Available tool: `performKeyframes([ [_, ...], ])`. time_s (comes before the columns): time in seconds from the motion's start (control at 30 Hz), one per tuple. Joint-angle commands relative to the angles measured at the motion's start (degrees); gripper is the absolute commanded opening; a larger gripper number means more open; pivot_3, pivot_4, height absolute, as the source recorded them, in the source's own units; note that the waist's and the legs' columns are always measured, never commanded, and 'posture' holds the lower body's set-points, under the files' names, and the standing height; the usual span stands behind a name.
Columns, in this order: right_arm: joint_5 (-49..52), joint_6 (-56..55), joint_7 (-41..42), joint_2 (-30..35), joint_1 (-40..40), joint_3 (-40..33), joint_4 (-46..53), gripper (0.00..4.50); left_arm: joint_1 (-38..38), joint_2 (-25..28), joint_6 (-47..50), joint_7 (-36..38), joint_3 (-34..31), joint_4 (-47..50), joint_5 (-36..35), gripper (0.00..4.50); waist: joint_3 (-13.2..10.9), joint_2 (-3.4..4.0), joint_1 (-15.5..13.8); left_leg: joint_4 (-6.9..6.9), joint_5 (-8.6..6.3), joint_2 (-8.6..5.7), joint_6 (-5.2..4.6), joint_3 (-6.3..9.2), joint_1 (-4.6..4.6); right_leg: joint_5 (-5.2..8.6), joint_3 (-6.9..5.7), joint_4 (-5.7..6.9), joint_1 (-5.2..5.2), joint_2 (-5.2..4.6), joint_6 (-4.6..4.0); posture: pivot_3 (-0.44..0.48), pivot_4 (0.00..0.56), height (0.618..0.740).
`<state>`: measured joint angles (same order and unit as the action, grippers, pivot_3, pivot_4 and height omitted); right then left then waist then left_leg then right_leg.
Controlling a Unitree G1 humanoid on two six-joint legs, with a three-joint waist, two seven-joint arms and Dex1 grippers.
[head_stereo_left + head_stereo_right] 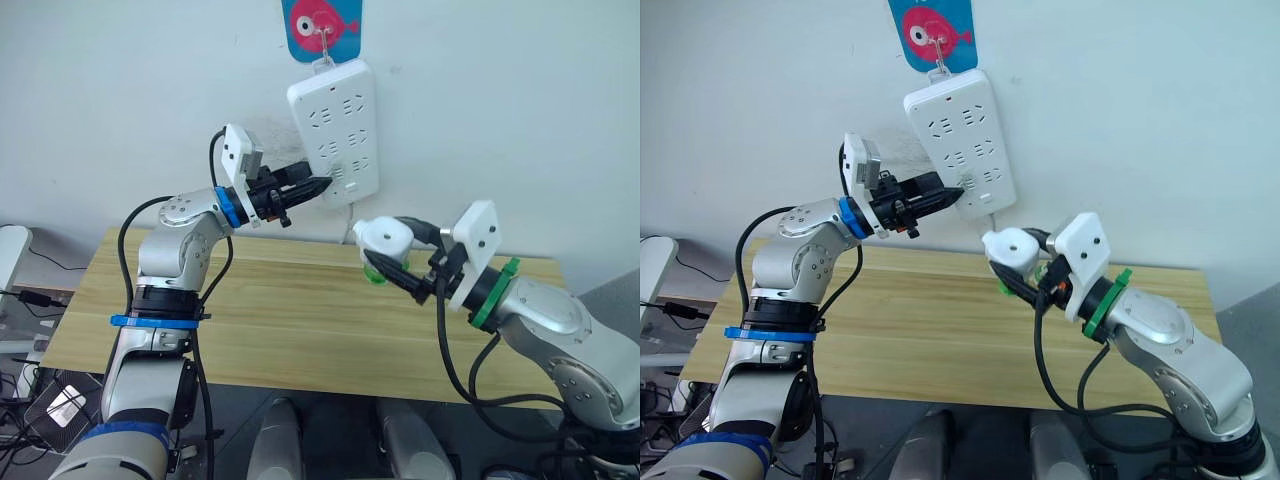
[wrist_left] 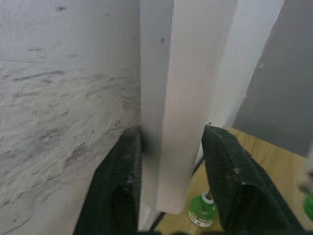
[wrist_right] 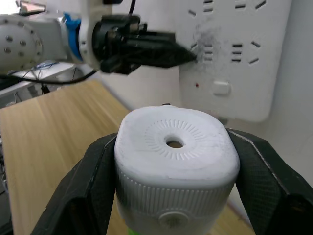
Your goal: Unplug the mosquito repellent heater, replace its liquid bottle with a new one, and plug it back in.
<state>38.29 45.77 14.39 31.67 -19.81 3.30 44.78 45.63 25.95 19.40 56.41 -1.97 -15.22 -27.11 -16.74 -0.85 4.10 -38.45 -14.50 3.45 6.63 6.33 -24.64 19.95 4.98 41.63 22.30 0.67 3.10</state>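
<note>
Clamping heater (image 3: 176,161), right gripper (image 1: 392,262); left gripper (image 1: 316,186) pinches power strip (image 1: 335,125) edge (prob.; no legible labels).

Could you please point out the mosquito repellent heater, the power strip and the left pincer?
mosquito repellent heater (image 3: 176,149): right wrist view, its round top face.
power strip (image 1: 335,125): left eye view, its socket face.
left pincer (image 1: 318,187): left eye view, between fingertips.

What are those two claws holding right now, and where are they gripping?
The right gripper clamps the mosquito repellent heater by its two sides. The left gripper pinches the lower edge of the power strip on the wall.
</note>
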Motion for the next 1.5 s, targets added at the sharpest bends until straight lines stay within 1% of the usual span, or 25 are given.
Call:
performKeyframes([
  [0.03, 0.77, 2.46, -2.8, -1.75, -3.52, -1.53, 1.58, 3.02, 0.67, -0.09, -0.99, -1.29, -0.72, 2.13, 0.76, 1.35, -0.01, -0.01, -0.03, -0.1, 0.0, 0.0, 0.0, 0.03, -0.01, 0.0, -0.01, 0.06, 0.0, 0.0, 0.0, -0.104, 0.245, 0.697],
  [0.2, -3.36, 6.27, -8.1, -4.86, -11.6, -0.37, -1.9, 3.02, -0.16, 1.52, 1.18, -1.63, -1.25, 3.51, 1.06, 1.32, -0.01, -0.01, 0.29, -0.41, -0.03, -0.02, -0.15, 0.04, 0.01, -0.02, 0.03, 0.42, 0.0, 0.02, 0.02, -0.106, 0.244, 0.697],
  [0.4, -8.34, 6.9, -8.48, -5.99, -16.41, 1.22, -6.26, 3.02, -1.82, 4.22, 4.69, -1.72, -1.67, 7.06, 0.32, 1.31, -0.01, 0.0, 0.57, -0.34, 0.05, -0.02, -0.25, 0.06, 0.02, -0.09, 0.03, 0.42, 0.04, 0.03, 0.0, -0.086, 0.24, 0.697],
  [0.67, -9.09, 7.78, -5.6, -6.55, -16.88, 1.56, -7.11, 3.02, -1.59, 3.76, 5.35, -2.51, -1.57, 7.76, 0.31, 1.3, -0.01, 0.0, 0.65, -0.27, 0.13, 0.0, -0.1, 0.04, -0.01, -0.09, 0.03, 0.42, 0.11, 0.03, -0.01, -0.079, 0.237, 0.697],
  [0.83, -9.39, 8.14, -5.77, -8.16, -16.79, 0.89, -6.25, 3.02, -1.6, 3.72, 5.28, -2.18, -1.21, 7.67, 0.49, 1.3, -0.01, 0.0, 0.66, -0.29, 0.07, 0.0, -0.19, 0.04, -0.01, -0.09, 0.03, 0.43, 0.11, 0.03, -0.01, -0.086, 0.236, 0.697],
  [1.23, -12.56, 6.19, -4.7, -8.49, -17.11, 1.11, -5.99, 3.02, -1.29, 3.66, 5.4, -2.07, -1.05, 7.43, 0.6, 1.3, -0.01, 0.0, 0.66, -0.29, 0.07, 0.0, -0.2, 0.04, -0.01, -0.09, 0.03, 0.43, 0.12, 0.04, -0.01, -0.088, 0.238, 0.697],
  [1.5, -14.2, 5.32, -4.29, -10.14, -17.56, 1.95, -6.11, 3.02, -1.2, 3.39, 5.52, -2.05, -0.81, 7.44, 0.59, 1.3, -0.01, 0.0, 0.68, -0.29, 0.07, 0.0, -0.2, 0.04, -0.01, -0.09, 0.03, 0.43, 0.11, 0.04, -0.01, -0.088, 0.239, 0.697],
])
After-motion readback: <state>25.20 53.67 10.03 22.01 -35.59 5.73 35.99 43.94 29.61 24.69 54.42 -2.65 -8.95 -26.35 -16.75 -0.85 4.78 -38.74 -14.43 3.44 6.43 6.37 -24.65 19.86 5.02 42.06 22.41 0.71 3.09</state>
